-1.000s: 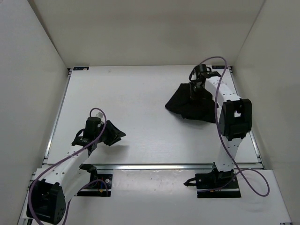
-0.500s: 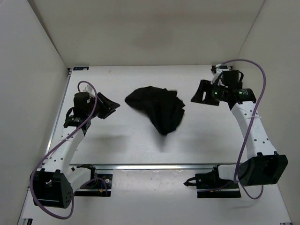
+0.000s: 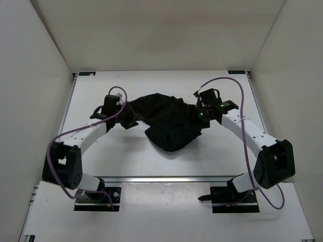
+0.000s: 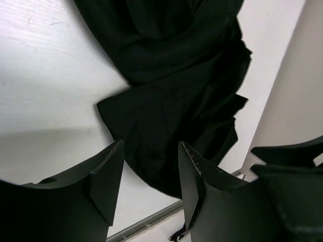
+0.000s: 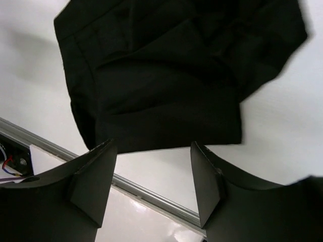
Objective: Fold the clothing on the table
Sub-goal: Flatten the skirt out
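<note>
The clothing (image 3: 169, 123) lies on the table (image 3: 116, 156), about mid-frame in the overhead view and a little toward the top. The left gripper (image 3: 130, 118) sits at its left edge and the right gripper (image 3: 198, 113) at its upper right edge, so the garment lies between them. Below it, toward the bottom of the frame, the edge rail (image 3: 176, 178) runs across, with both arm bases beyond it.

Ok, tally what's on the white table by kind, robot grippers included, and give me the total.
Black pleated fabric garment: 1
Black two-finger robot grippers: 2, the left gripper and the right gripper, both open
Total: 3
</note>
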`<act>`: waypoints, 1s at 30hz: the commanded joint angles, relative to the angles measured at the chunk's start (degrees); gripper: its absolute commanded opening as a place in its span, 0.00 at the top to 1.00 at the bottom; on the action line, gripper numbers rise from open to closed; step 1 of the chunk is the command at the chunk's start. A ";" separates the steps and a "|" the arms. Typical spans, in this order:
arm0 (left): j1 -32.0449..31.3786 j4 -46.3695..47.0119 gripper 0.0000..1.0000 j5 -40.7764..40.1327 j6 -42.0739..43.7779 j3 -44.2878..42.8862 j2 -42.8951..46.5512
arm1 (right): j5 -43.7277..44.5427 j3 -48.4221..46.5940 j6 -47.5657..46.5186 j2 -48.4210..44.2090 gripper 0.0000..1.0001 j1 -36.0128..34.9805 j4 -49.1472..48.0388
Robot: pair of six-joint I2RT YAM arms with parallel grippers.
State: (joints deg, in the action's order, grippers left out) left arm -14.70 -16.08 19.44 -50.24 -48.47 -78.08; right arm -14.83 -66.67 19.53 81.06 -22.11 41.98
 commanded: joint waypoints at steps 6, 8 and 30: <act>-3.84 -0.62 0.41 -1.34 2.34 -12.69 -19.62 | 5.15 0.15 10.17 10.41 0.37 -10.58 -7.88; -5.33 -0.71 0.41 -1.77 2.34 -13.32 -22.90 | 7.26 -0.82 9.66 13.15 0.35 -11.37 -8.05; -10.08 1.05 0.33 -7.22 -3.19 -21.75 -32.65 | -15.23 17.90 4.82 -0.81 1.00 -1.08 -11.83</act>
State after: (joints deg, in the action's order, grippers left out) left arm -24.27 -15.11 14.83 -51.64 -68.51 -111.20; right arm -27.49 -48.69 25.43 80.62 -21.41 32.14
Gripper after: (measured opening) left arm 0.668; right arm 0.023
